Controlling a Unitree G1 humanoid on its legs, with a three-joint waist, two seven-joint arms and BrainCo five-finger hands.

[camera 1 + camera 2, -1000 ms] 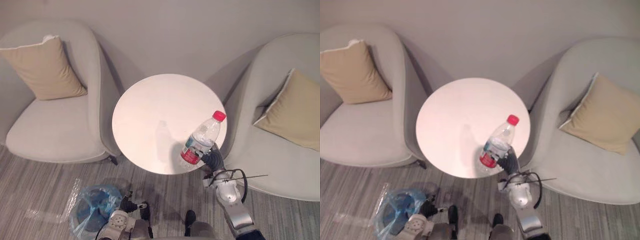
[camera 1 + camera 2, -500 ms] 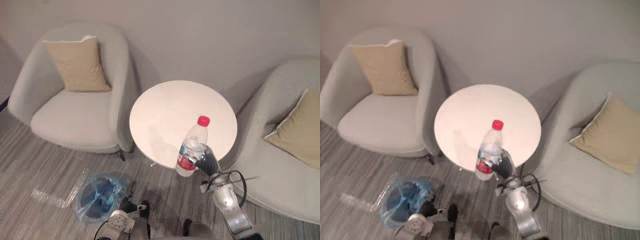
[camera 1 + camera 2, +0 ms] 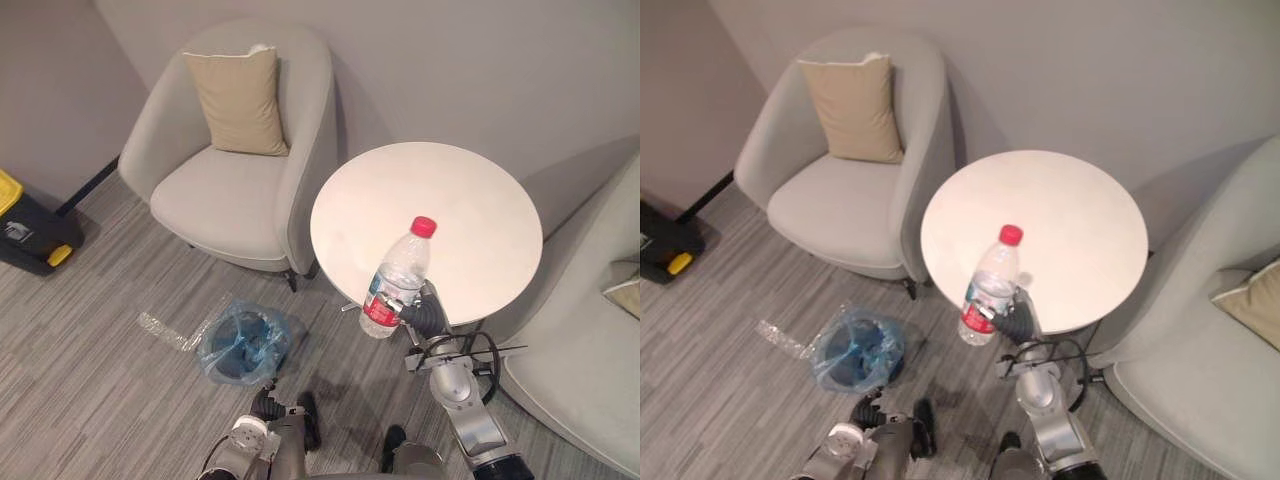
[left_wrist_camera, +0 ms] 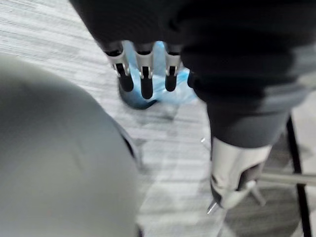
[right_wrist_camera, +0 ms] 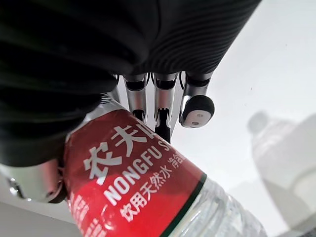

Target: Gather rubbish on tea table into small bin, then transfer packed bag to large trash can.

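The bottle (image 3: 398,280), clasped by my curled right robot hand (image 3: 428,315), has come nearer the small bin (image 3: 243,345), so dropping should follow.

The round white worktop (image 3: 440,200) stands on the striped grey floor (image 3: 90,340) between two grey armchairs (image 3: 215,200). A small bin (image 3: 243,343) lined with a blue bag (image 3: 262,330) and a black-and-yellow can (image 3: 30,228) also sit on the floor.

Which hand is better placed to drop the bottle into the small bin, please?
Right, probably. The right hand is curled round the bottle by the table edge and need only swing to the blue-lined small bin on the floor; the left hand hangs open and empty.
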